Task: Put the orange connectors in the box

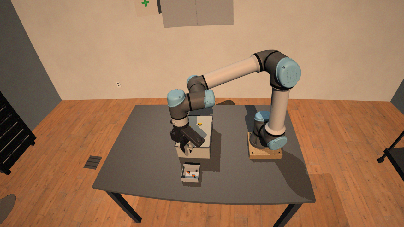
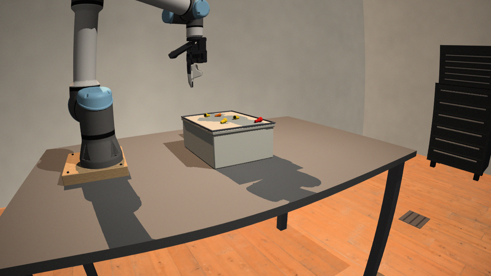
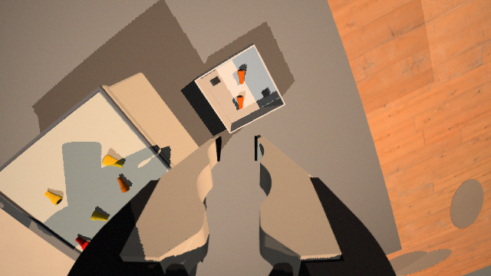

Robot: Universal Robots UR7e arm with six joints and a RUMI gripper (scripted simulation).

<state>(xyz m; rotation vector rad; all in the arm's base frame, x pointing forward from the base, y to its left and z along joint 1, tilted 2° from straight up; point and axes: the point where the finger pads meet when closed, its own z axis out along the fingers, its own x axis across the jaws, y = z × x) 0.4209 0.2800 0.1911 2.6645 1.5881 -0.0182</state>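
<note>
Connectors, two orange plastic cones [image 1: 187, 171] [image 1: 193, 175] [image 3: 241, 77] [image 3: 240, 103], lie inside the square steel box [image 1: 189, 180] [image 3: 204, 109], below the end effector [image 1: 187, 151] [image 2: 191, 85] [image 3: 238, 138], its fingers slightly parted, empty. Miscounting could add the third orange cone [image 2: 218, 115] [image 3: 123, 184] from the pale case lid [image 1: 208, 119] [image 3: 38, 153] beneath it.

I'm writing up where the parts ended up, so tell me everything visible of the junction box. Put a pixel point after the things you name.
The junction box [image 1: 190, 180] [image 3: 212, 106] is a small, open-topped, square box, pale and metallic-looking, with thin walls and dark patches inside. It sits upright on the table [image 1: 146, 169] [image 3: 314, 153], beside the tool case, not touching it. Two orange wire connectors lie inside on its floor; the pincer isn't touching it.
</note>
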